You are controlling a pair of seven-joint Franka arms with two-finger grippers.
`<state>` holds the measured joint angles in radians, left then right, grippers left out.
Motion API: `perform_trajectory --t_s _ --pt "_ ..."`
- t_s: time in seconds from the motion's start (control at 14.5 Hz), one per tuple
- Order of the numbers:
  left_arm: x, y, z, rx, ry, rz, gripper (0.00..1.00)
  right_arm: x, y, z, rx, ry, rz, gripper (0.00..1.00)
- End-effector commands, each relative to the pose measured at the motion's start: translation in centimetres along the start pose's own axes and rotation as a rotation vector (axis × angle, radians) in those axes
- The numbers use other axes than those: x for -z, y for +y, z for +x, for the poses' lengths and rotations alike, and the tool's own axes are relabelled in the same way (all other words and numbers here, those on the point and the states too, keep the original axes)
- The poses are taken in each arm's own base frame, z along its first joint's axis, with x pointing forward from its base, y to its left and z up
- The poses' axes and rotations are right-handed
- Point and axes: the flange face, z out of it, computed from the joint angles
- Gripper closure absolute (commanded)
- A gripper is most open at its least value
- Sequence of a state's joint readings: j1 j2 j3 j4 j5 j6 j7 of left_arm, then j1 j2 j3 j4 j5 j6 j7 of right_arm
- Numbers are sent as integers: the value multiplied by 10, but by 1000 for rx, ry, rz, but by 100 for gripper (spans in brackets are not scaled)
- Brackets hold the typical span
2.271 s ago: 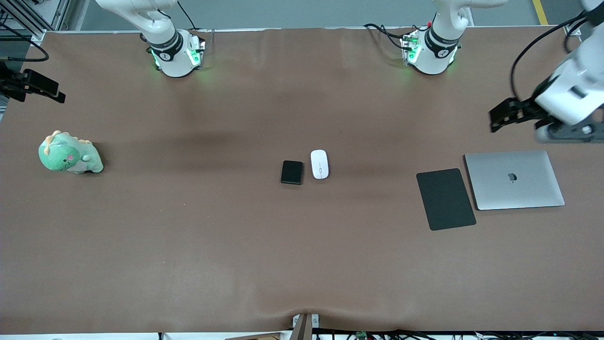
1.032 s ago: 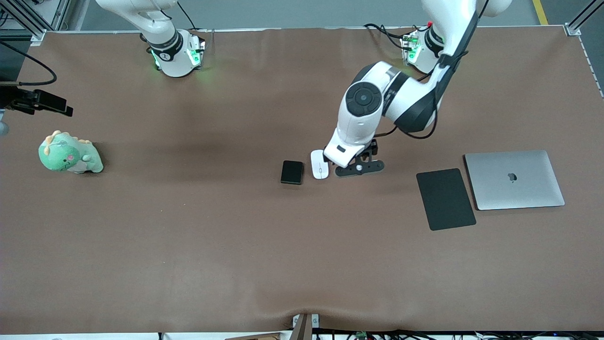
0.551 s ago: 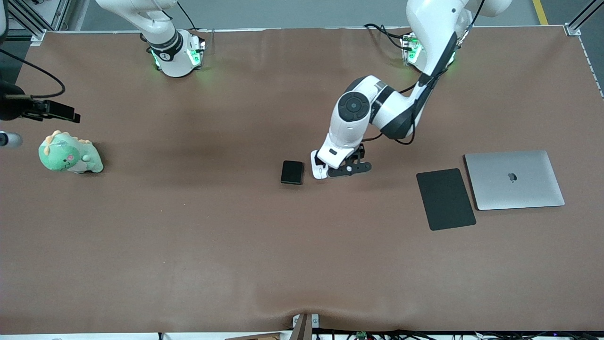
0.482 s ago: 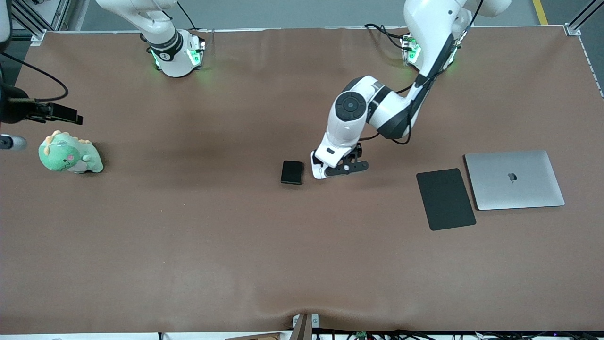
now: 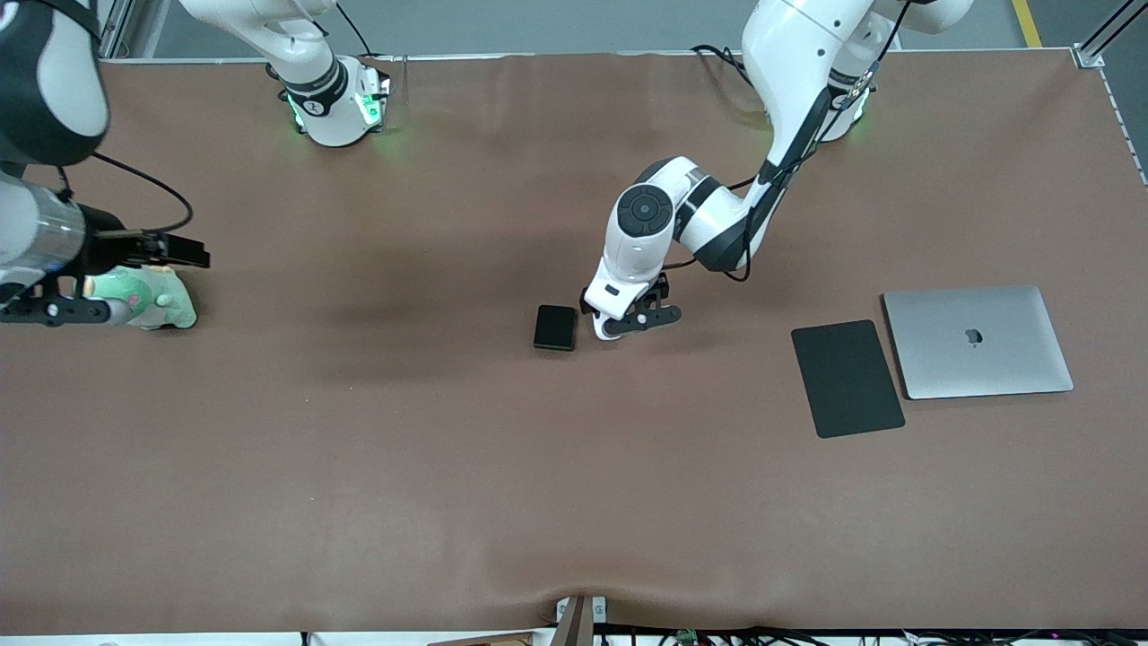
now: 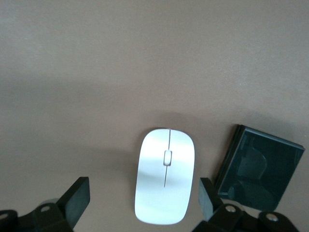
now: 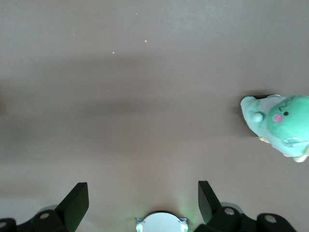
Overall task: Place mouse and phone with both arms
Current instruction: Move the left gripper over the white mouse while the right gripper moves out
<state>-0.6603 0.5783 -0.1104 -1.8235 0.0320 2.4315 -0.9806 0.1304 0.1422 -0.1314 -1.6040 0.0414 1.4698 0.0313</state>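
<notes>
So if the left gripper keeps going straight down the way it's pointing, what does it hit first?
Probably the mouse: it lies between the open fingers of the left gripper. The phone sits just outside one finger.

Both end effectors wide open

Illumination is even, diffuse and overhead. Soft shadows lie on the table beneath both arms. The phone shows a glossy reflection; the mouse is bright. Green glow appears at 6 o'clock in the right wrist view.
</notes>
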Motion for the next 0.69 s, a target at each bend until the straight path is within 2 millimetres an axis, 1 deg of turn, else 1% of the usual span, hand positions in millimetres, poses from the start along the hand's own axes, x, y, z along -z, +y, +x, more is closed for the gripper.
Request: perform_trajectory --t_s 0.0,0.07,0.14,0.34,0.48,0.62 --pt "-11 7 -3 9 12 -18 4 -13 -22 2 -32 6 8 0" --pt "-15 10 -10 -3 10 -17 5 -16 -25 2 -37 7 17 0" --pt "-21 10 -13 -7 5 -10 6 -19 -31 4 -33 4 43 0" --pt "-25 9 -15 -9 0 -4 8 -29 -43 7 -47 14 73 0" --pt "-31 12 -21 -19 -6 2 10 -35 -60 8 -76 27 68 0" --pt "-31 13 -21 -21 -4 1 10 -39 -82 8 -89 43 67 0"
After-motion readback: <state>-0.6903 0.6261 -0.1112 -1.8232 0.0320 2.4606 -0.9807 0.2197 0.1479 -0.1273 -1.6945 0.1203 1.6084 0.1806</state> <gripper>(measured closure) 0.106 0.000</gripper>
